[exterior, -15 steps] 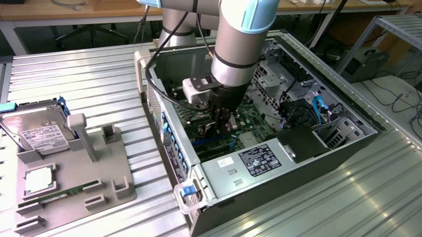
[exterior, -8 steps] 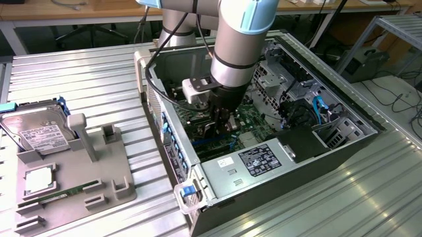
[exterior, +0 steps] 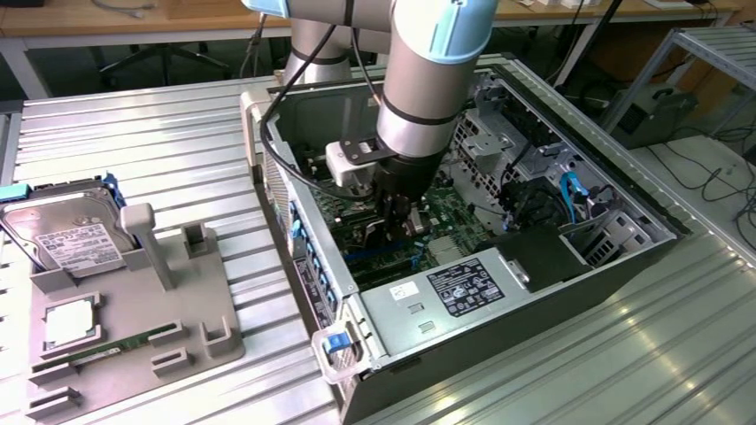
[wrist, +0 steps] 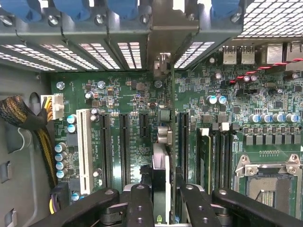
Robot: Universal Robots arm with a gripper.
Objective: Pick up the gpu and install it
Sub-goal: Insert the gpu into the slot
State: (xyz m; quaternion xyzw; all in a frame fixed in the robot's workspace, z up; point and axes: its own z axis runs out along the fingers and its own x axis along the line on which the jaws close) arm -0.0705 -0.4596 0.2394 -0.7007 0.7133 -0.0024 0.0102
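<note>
My gripper [exterior: 397, 212] reaches down into the open computer case [exterior: 590, 159], just above the green motherboard [exterior: 455, 217]. In the wrist view the gripper [wrist: 163, 203] is shut on the gpu [wrist: 161, 163], seen edge-on between the two black fingers [wrist: 139, 203]. The card stands upright over the motherboard [wrist: 128, 94], lined up along the black expansion slots [wrist: 124, 146]. Its pale metal bracket end [wrist: 163, 61] points toward the case's rear slot openings. In the exterior view most of the gpu is hidden behind the gripper and arm.
A white slot [wrist: 84, 151], a seated memory stick [wrist: 204, 161] and the CPU socket [wrist: 270, 184] flank the card. A braided cable bundle [wrist: 19, 113] lies at one side. The power supply [exterior: 455, 288] fills the case's near end. Outside, a grey holder [exterior: 130, 328] carries a hard drive [exterior: 65, 235].
</note>
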